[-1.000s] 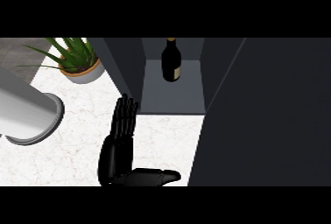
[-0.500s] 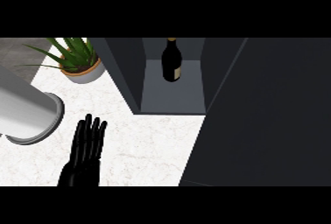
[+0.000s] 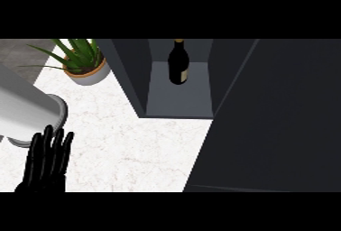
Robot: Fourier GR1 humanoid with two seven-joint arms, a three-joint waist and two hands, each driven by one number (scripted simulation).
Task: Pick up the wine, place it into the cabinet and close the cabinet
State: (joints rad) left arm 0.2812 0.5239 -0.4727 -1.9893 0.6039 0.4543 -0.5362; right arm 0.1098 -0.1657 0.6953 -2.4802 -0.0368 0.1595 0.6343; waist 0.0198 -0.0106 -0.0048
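A dark wine bottle [image 3: 177,63] stands upright inside the dark grey cabinet [image 3: 178,97], near its back. The cabinet door [image 3: 273,122] stands swung out and fills the right side of the view. My left hand [image 3: 48,160] is at the lower left over the white counter, fingers straight and pointing up, far from the cabinet and holding nothing. My right hand does not show.
A potted green plant [image 3: 83,61] sits at the back left of the counter. A large pale grey cylinder [image 3: 26,115] stands at the left edge, just above my left hand. White marble counter [image 3: 140,149] lies between the hand and the cabinet.
My left hand has drawn back from the cabinet's front edge, moving left and down toward the lower left corner. The bottle has not moved, but the door has swung slightly inward.
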